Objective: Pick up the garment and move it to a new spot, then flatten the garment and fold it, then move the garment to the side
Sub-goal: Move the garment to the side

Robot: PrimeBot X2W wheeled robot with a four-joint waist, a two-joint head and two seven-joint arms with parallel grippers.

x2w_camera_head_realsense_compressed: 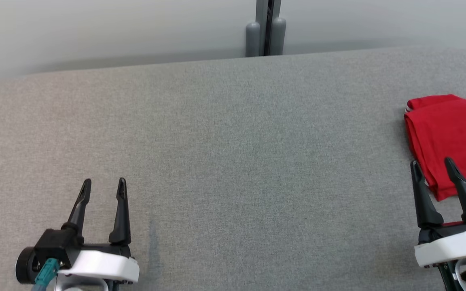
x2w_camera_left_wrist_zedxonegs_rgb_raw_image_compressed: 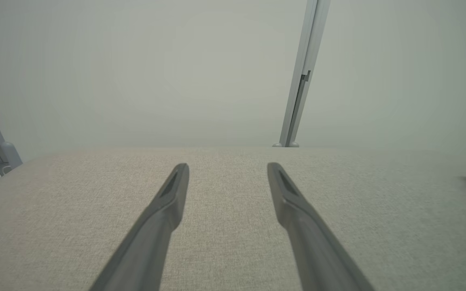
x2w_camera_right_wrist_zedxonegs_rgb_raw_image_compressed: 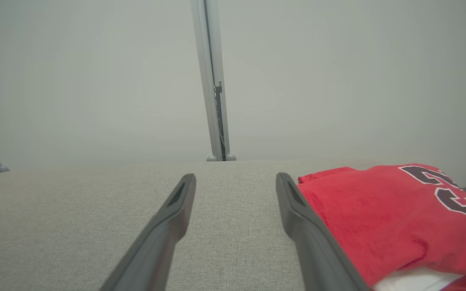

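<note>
— Where do we find the red folded fabric garment (x2w_camera_head_realsense_compressed: 447, 129) with its white trim?

— We see it lying at the far right end of the wide grey cloth-covered table (x2w_camera_head_realsense_compressed: 233, 141), its right part cut off by the edge of the head view. Dark numerals edged in white show on its top face in the right wrist view. A white layer peeks out along its near edge.

— And the right gripper (x2w_camera_head_realsense_compressed: 431, 162)?

— We find it at the near right of the table, its two long dark fingers spread apart and pointing toward the far side. Its right finger crosses the garment's near left corner in the head view. In the wrist view that finger runs along the garment's left edge, and we cannot tell whether it touches the cloth. Bare grey table shows between the two fingers.

— The left gripper (x2w_camera_head_realsense_compressed: 104, 182)?

— We see it at the near left, well apart from the garment. Its fingers are likewise spread, with bare grey table between them.

— What stands behind?

— We make out a slim grey metal post (x2w_camera_head_realsense_compressed: 265, 28) rising at the far edge of the table, near its middle, against a plain pale wall (x2w_camera_head_realsense_compressed: 95, 32).
</note>
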